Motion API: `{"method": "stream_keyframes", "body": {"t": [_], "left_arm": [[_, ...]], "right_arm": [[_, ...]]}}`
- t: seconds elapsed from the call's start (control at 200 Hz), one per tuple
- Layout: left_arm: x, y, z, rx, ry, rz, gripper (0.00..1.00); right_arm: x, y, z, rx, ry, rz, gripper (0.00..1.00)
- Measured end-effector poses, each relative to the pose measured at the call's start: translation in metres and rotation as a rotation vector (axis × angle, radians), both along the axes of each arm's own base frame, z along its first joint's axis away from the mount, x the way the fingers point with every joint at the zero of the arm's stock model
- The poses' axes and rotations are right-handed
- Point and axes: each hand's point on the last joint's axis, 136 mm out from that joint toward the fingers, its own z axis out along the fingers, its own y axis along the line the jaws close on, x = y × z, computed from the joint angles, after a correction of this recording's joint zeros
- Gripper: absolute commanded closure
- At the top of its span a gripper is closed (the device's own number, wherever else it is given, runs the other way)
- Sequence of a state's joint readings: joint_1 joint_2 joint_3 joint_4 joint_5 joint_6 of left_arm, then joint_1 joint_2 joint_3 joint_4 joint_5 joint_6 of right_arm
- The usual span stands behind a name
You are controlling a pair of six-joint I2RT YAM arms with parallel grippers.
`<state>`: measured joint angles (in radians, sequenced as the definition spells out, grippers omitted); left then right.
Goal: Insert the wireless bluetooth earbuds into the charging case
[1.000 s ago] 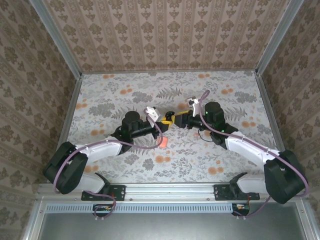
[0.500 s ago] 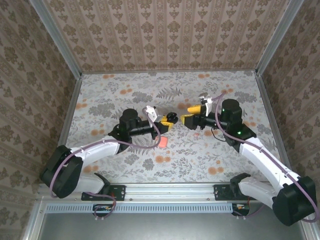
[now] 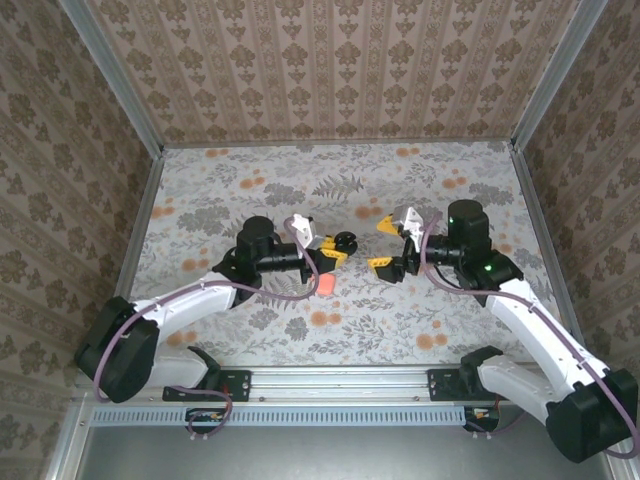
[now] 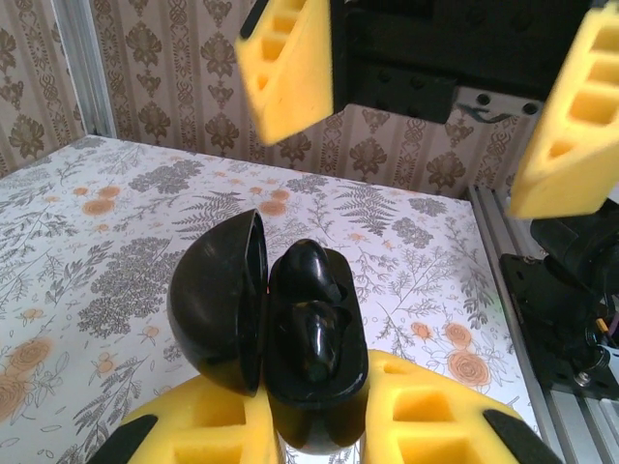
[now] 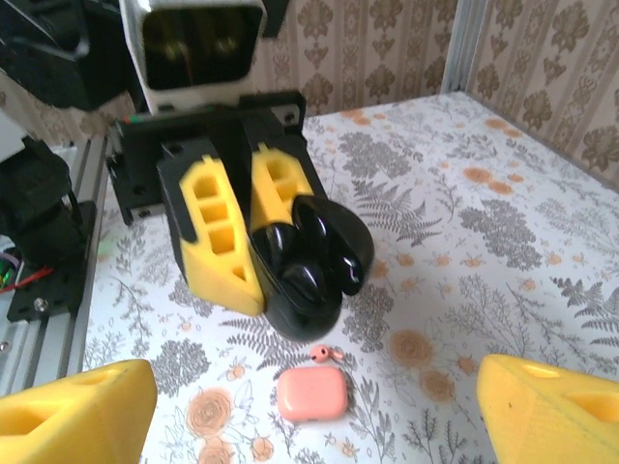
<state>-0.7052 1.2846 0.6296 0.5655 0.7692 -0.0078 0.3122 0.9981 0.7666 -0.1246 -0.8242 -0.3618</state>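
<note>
My left gripper (image 3: 335,249) is shut on a black hinged charging case (image 4: 314,387), held above the table with its lid (image 4: 218,300) swung open. Glossy black earbuds (image 4: 311,324) sit inside the case body. In the right wrist view the same case (image 5: 305,285) sticks out from the left gripper's yellow fingers (image 5: 218,237). My right gripper (image 3: 383,243) is open and empty, a short way right of the case and facing it. Its fingers (image 5: 77,411) stand wide apart.
Under the held case, a closed salmon-pink box (image 5: 311,394) lies on the floral table (image 3: 450,330), with a tiny pink earbud (image 5: 325,354) beside it. From above, the box (image 3: 325,285) is just in front of the left gripper. Patterned walls and metal rails enclose the table.
The right gripper has opened and pulled back to the right, away from the black case. The left gripper has stayed shut on the case and moved a little up and sideways.
</note>
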Motion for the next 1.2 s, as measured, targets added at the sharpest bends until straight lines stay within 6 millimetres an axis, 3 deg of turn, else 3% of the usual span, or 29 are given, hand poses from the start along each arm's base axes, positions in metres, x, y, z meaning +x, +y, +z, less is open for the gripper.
{"method": "stream_keyframes", "body": {"t": [0.32,0.765,1.2], "left_arm": [[-0.004,0.001,0.002,-0.003,-0.004,-0.016,0.90],[-0.005,0.001,0.002,0.000,-0.007,-0.022,0.90],[-0.005,0.001,-0.003,0.017,-0.001,-0.020,0.90]], "right_arm": [[0.003,0.014,-0.028,-0.065,0.030,0.090,0.16],[0.008,0.047,-0.025,-0.037,0.073,0.266,0.27],[-0.001,0.054,-0.021,-0.012,0.076,0.354,0.38]]}}
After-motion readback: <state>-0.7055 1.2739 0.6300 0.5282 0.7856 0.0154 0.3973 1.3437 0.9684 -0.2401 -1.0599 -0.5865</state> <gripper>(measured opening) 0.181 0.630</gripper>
